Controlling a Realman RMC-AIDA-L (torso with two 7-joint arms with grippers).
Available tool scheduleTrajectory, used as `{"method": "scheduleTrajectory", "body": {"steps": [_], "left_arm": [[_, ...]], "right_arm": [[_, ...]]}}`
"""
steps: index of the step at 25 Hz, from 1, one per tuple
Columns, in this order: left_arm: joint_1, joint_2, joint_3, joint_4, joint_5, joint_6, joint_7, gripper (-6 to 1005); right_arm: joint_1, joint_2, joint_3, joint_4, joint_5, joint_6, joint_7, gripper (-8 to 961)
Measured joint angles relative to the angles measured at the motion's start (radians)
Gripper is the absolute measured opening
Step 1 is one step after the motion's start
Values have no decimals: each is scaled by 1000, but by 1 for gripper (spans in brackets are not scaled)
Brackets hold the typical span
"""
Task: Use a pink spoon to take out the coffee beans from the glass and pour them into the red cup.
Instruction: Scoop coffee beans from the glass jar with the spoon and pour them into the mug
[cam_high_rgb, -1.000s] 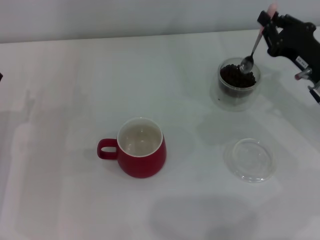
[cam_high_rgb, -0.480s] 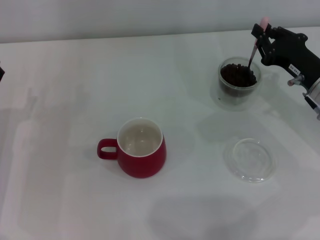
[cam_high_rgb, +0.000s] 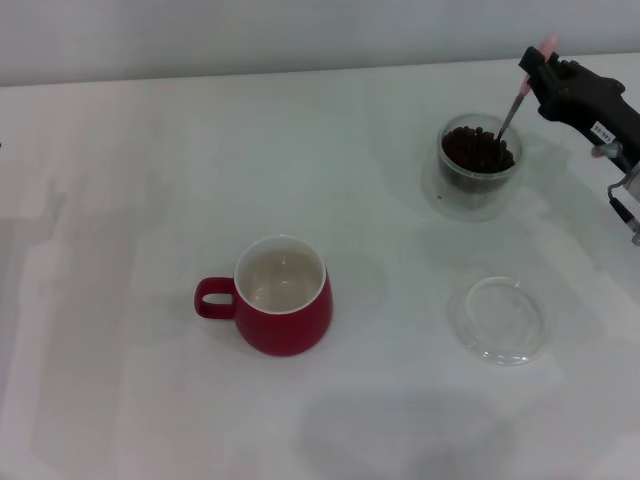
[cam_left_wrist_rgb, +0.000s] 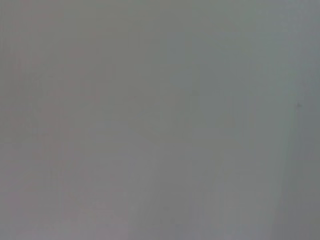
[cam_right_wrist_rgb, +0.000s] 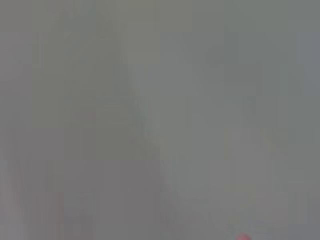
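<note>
In the head view the glass (cam_high_rgb: 478, 168) stands at the far right, filled with dark coffee beans (cam_high_rgb: 477, 149). My right gripper (cam_high_rgb: 538, 71) is just right of and above it, shut on the pale pink handle of the pink spoon (cam_high_rgb: 516, 104). The spoon slants down into the glass and its bowl is buried in the beans. The red cup (cam_high_rgb: 283, 296) stands near the middle, handle to the left, its white inside empty. The left gripper is out of view. Both wrist views show only blank grey.
A flat clear round dish (cam_high_rgb: 499, 319) lies on the white table (cam_high_rgb: 120, 300) in front of the glass, right of the red cup. The table's far edge meets a pale wall just behind the glass.
The spoon's bowl, resting on top of the beans a second ago, has been pushed down into them. My right gripper moved down, then slightly right, with the handle now less steep.
</note>
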Motion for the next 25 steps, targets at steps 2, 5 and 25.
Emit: {"method": "scheduleTrajectory", "body": {"steps": [2,5,25], "left_arm": [[0,0,0,0,-1,0,0,891],[2,0,0,-1,-2,1,0,891],[9,0,-2,-4,-3,5,4,892]], "right_arm": [[0,0,2,0,14,7,59,197],[-2,0,2,0,33,21,121,199],[0,0,0,-1,48,139,385,212]]}}
